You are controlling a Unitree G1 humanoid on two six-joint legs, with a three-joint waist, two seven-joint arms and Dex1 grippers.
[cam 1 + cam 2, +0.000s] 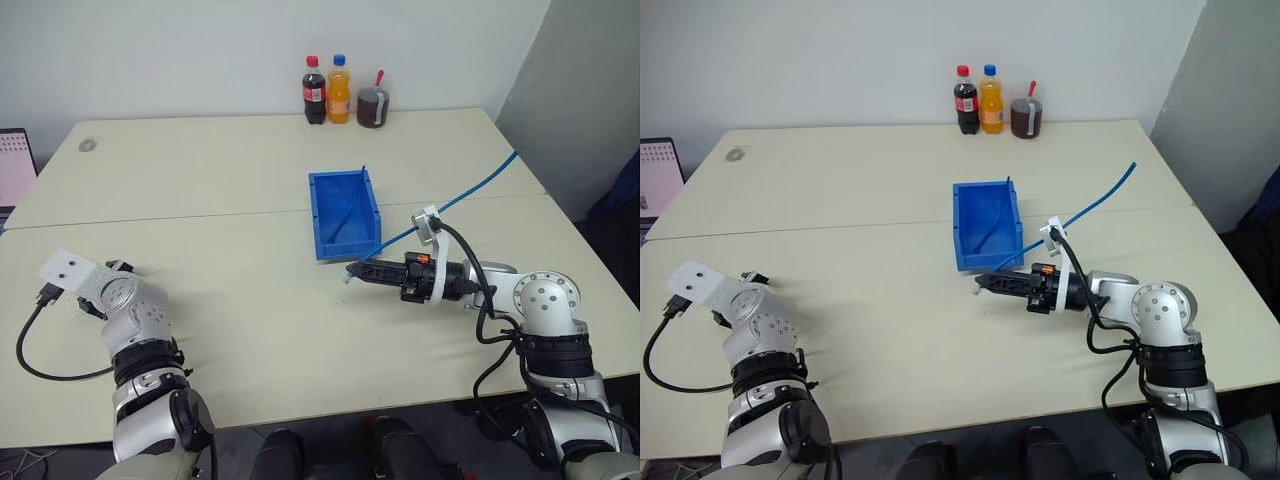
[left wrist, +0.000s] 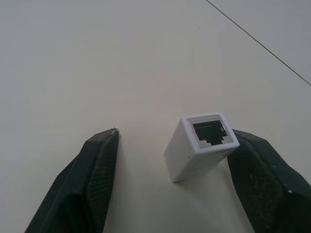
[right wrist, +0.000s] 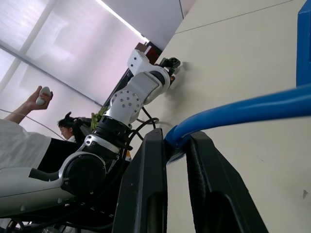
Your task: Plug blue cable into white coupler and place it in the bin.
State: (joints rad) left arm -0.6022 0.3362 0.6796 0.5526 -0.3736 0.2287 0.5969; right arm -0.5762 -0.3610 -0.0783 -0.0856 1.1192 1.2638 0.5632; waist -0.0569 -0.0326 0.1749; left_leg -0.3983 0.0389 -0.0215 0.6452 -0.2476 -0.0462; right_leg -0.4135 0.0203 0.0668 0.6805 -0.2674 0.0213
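A wide beige table (image 1: 250, 300) is seen from the head views. The bin (image 1: 345, 214) sits near its middle, its long axis running near to far and its lower lip at the near end. At the far edge three drinks (image 1: 340, 92) are lined up, side by side.

The blue cable (image 1: 470, 190) is stretched from the right gripper (image 1: 985, 283), just near the bin's near right corner, away to the far right; its long axis lies on that diagonal. A second blue cable is draped inside the bin. In the right wrist view the two black fingers (image 3: 146, 189) are seen clamped on the cable's end, with the cable leading out to one side above the table, a detail too small in the head views. A person (image 3: 19, 141) with a raised hand is also caught there.

The left gripper (image 2: 170, 160) is seen at the near left of the table. In its wrist view the white coupler (image 2: 199, 145) lies on the table between the parted fingers, touching one finger, clear of the other, its open socket facing up and toward the wrist.
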